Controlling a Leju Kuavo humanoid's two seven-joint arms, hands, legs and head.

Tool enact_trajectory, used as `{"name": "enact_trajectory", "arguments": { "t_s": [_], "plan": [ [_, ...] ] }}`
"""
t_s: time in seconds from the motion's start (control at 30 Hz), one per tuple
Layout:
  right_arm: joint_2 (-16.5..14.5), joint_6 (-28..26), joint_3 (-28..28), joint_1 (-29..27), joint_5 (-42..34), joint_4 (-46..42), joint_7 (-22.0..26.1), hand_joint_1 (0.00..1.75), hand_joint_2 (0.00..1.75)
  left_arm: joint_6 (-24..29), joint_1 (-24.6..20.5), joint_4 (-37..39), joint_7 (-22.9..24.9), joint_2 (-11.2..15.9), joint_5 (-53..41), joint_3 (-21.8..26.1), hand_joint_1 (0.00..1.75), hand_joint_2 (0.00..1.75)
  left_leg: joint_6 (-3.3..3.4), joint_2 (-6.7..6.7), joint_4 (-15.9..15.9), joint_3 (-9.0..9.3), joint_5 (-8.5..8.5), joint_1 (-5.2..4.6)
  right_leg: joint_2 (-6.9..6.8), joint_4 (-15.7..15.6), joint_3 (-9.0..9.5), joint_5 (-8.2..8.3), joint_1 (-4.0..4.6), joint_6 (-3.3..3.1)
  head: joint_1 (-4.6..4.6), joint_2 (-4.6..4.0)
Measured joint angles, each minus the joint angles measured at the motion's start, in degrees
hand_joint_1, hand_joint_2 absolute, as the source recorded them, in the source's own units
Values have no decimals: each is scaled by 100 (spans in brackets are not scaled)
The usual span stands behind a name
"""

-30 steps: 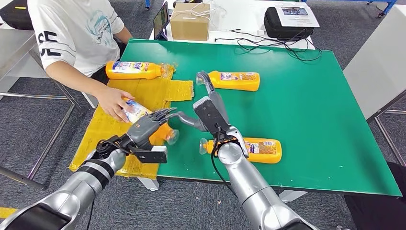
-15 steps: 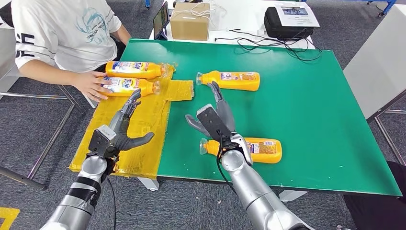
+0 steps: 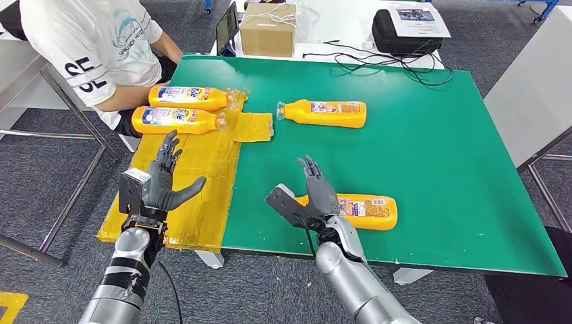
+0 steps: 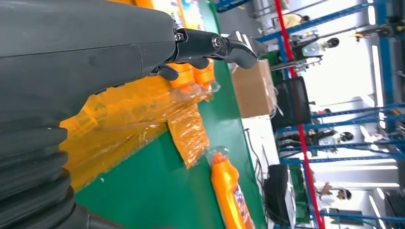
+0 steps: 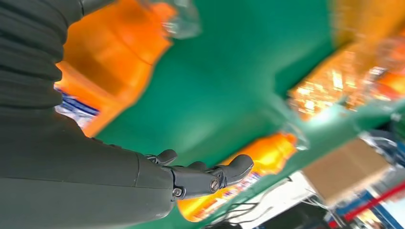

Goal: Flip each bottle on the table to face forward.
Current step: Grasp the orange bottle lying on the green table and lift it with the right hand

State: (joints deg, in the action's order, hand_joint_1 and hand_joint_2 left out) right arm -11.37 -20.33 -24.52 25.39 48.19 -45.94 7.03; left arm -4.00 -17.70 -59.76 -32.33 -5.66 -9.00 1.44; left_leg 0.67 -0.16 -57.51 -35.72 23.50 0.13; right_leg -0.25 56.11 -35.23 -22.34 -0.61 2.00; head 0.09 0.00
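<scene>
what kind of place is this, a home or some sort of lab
Probably a robot test lab or workshop, not a home. A green work table holds identical orange bottles, cables and a cardboard box sit on the white table behind, and blue industrial racking stands in the background.

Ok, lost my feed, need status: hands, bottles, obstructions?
Left hand open over yellow sheet. Right hand open above near bottle. Four bottles lying flat. Person at far-left corner.
</scene>
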Motion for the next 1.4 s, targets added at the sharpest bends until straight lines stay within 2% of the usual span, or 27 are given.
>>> {"name": "enact_trajectory", "arguments": {
  "t_s": [0.27,0.53,1.1,1.4],
  "plan": [
    [246,227,2,-91,547,56,-358,0,175,94,-88,212,94,-61,-15,48,0,175,0,0,0,0,-1,0,0,0,0,2,0,1,1,0],
    [420,179,-9,-95,1243,111,-905,0,175,99,-100,273,104,-63,-1,121,0,175,0,0,0,-1,0,0,0,1,-1,1,0,1,-1,0],
    [653,345,-20,-153,1825,109,-1307,0,175,53,-91,344,140,-52,19,314,0,175,0,0,0,-1,0,0,0,0,0,1,0,1,0,0],
    [703,277,-5,-348,1745,-190,-1077,0,175,82,-91,460,139,-21,14,433,0,175,0,0,0,-1,0,0,0,0,0,1,0,1,0,0]
  ]
}}
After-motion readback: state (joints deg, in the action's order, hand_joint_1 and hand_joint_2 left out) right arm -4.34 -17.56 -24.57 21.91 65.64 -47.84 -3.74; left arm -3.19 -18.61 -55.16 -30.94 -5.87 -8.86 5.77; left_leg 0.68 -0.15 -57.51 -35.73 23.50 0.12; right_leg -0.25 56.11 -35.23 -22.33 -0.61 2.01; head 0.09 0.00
